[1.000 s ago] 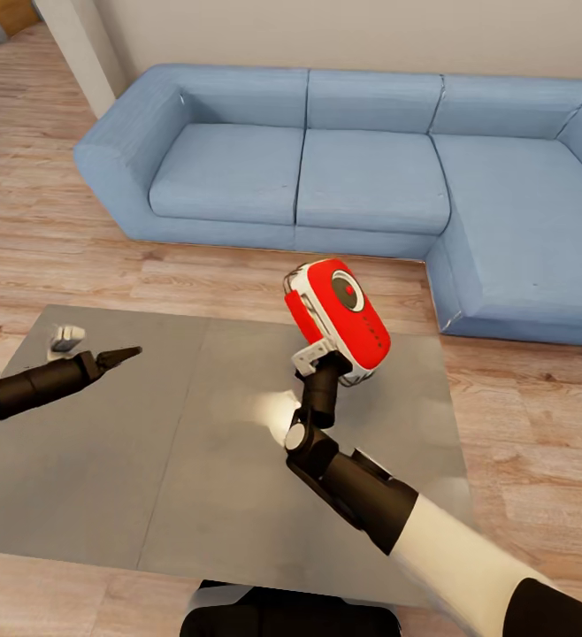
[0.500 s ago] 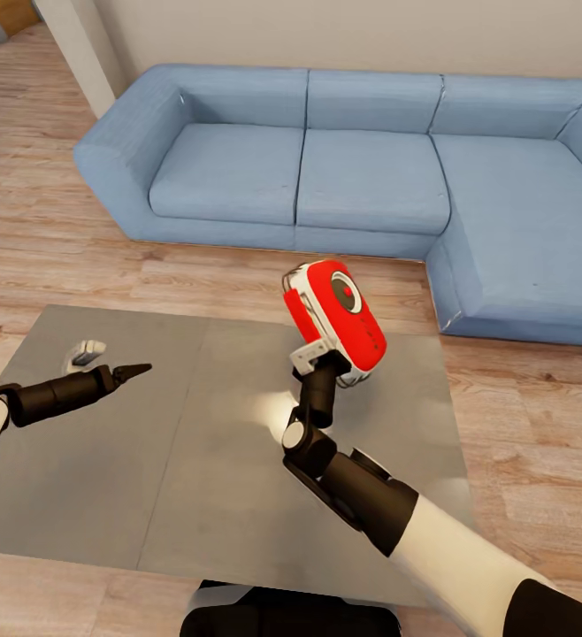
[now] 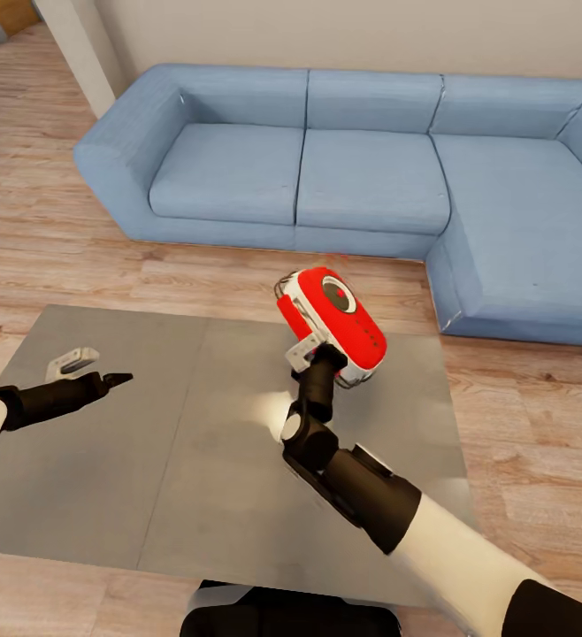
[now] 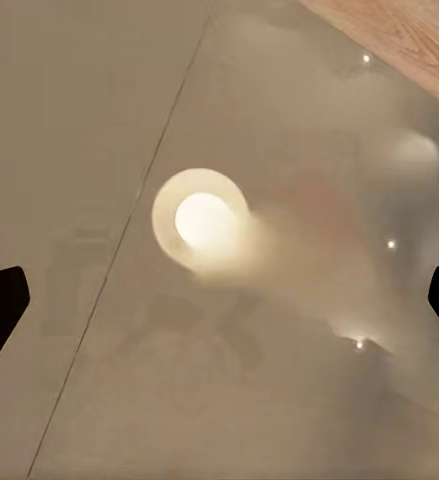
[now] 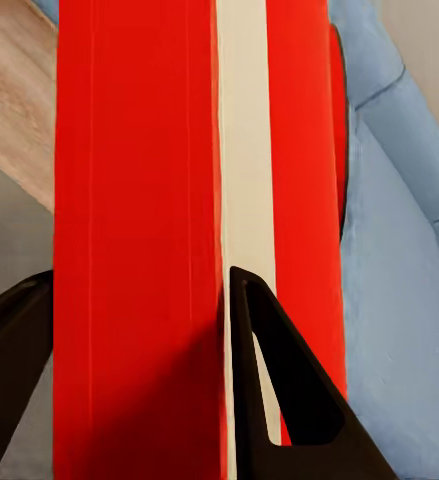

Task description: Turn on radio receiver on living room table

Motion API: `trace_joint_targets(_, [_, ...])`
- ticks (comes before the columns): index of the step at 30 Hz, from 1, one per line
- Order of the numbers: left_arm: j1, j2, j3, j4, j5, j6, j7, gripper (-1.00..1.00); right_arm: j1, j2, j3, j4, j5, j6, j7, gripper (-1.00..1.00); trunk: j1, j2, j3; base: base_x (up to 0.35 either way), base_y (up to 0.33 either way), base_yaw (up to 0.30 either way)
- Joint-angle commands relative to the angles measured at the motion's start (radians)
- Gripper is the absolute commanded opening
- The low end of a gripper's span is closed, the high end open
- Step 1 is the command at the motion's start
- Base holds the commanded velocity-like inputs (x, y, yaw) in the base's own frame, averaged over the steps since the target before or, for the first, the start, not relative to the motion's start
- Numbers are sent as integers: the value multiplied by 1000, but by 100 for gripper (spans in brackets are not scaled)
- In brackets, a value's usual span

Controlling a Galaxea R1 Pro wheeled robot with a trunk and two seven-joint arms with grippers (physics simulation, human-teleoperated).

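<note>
The right end effector point(image 3: 319, 352) is clamped on the red radio receiver point(image 3: 333, 320), lifted above the tabletop point(image 3: 176, 495); the left end effector point(image 3: 96, 370) is spread apart.

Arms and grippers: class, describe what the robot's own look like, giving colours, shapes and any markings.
Both arms have white tubular forearm shells that give way to glossy black cylindrical wrist segments. The right arm shows a round silver joint cap. The left gripper ends in thin, dark pointed jaws; the right gripper has black wedge-shaped ones. No cables or markings show.
</note>
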Motion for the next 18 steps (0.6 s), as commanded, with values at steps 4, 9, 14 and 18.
trace_joint_targets(4, [0,-1,0,1,1,0,0,100,0,-1,-115,-128,27,126,224,-100,0,0,0,0,0,0])
trace_joint_targets(9, [0,-1,1,1,1,0,-1,100,0,0,-142,-156,88,149,271,-100,0,0,0,0,0,0])
trace_joint_targets(14, [0,-1,-1,-1,10,3,-2,100,0,2,-143,-159,112,147,275,-100,0,0,0,0,0,0])
trace_joint_targets(18, [0,-1,-1,-2,13,3,-1,100,0,5,-141,-153,190,143,271,-100,0,0,0,0,0,0])
